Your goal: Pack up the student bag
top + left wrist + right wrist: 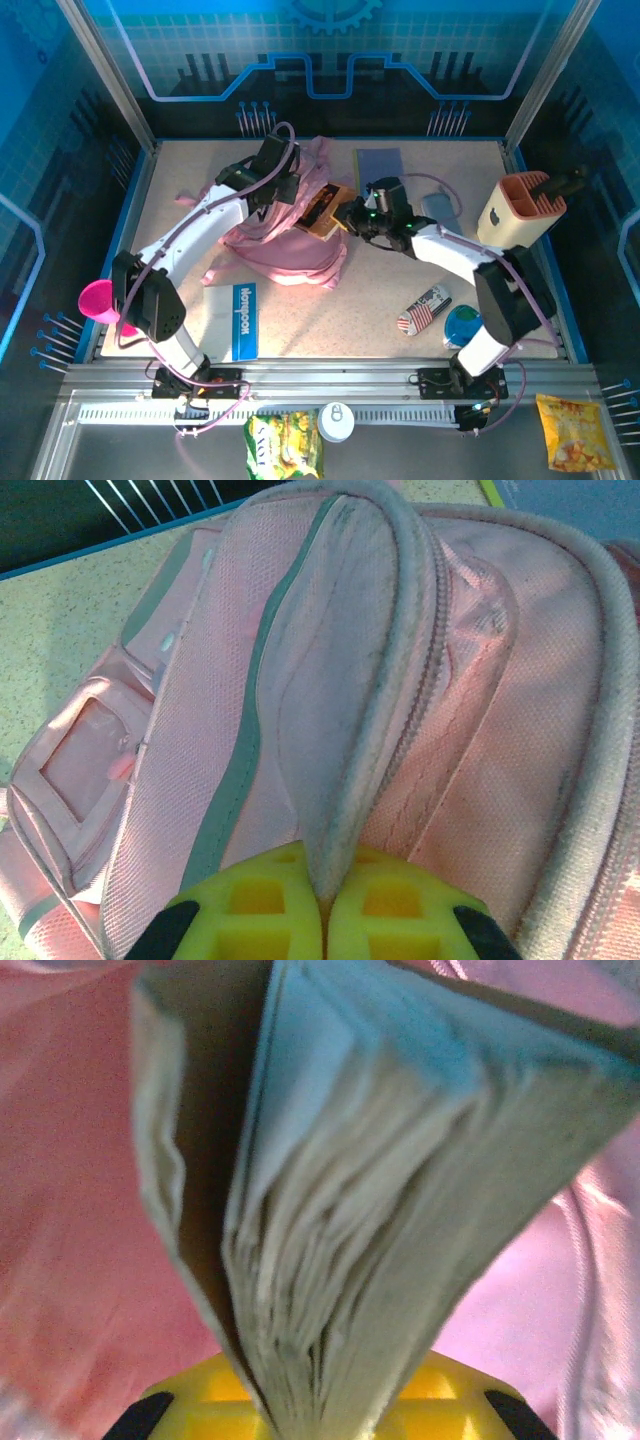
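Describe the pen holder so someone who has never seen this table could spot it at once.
Start at the pink student bag in the middle of the table, then look toward the table's right edge. There stands the pen holder, a beige tub with an orange top split into compartments. The grey item to its left lies flat, and nothing else nearby is beige and orange.

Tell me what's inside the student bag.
A book, clamped in the right gripper, is partway into the opening of the student bag, with pink fabric around it. The left gripper pinches a flap of the bag. Anything deeper is hidden by the fabric.
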{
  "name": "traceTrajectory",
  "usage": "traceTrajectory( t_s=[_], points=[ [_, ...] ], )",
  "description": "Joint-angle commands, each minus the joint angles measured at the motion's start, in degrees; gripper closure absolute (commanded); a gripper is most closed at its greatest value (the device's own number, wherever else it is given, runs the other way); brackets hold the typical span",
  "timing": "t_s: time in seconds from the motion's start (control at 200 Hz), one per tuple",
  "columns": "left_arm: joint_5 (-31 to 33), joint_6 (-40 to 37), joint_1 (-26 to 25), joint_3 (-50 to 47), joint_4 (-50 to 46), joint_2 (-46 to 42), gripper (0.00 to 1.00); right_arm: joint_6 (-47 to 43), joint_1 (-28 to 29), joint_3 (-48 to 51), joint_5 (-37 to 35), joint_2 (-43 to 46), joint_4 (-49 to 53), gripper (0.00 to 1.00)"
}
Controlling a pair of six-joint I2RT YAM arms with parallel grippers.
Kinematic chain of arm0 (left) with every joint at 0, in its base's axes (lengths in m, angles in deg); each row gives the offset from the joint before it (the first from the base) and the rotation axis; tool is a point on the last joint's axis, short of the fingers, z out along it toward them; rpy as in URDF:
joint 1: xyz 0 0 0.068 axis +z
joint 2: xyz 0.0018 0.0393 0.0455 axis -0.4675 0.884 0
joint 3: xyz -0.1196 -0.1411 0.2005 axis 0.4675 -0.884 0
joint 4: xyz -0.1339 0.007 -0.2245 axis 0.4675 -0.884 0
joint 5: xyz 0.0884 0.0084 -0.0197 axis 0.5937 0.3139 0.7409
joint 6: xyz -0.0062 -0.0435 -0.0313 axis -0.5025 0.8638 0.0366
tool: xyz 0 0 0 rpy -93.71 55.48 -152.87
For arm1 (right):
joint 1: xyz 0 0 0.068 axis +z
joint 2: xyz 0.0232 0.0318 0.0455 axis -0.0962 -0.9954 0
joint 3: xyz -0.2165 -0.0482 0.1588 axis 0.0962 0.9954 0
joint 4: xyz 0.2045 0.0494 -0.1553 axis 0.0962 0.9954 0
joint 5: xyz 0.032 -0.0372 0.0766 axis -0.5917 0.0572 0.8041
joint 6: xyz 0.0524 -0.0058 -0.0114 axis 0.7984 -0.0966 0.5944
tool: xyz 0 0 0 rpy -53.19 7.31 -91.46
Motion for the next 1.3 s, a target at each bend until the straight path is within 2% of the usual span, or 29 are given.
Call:
traceTrajectory(
  t_s=[0.0,0.21,0.305,0.45,0.645,0.875,1.111,1.296],
  points=[
    [-0.9,2.5,-0.4,4.2,8.0,-3.0,1.0,3.2,2.1,-5.4,-4.8,-4.4,-5.4,0.95],
    [-1.5,3.5,-0.2,4.2,8.1,-3.5,1.0,7.3,4.9,-12.5,-10.8,-14.4,-4.8,0.94],
    [-1.9,3.8,0.1,4.3,8.0,-3.9,1.0,9.6,5.8,-16.5,-11.4,-19.7,-5.1,0.93],
    [-2.0,3.8,0.5,4.2,8.0,-4.2,1.0,13.6,6.6,-21.3,-9.1,-27.2,-9.0,0.89],
    [-2.1,3.9,1.3,3.2,8.4,-4.9,1.0,11.5,8.3,-27.1,-4.2,-31.4,-6.4,0.77],
    [-2.0,5.2,3.5,0.0,9.2,-5.6,1.0,10.8,7.4,-20.9,-3.6,-25.8,-7.4,0.55],
    [-3.4,6.3,7.3,-3.4,9.9,-4.9,1.0,5.7,6.0,-11.4,-5.2,-13.3,-6.3,0.34],
    [-4.1,7.6,10.4,-6.2,9.9,-3.0,1.0,0.3,4.5,-3.7,-10.3,-2.3,0.3,0.28]
  ],
)
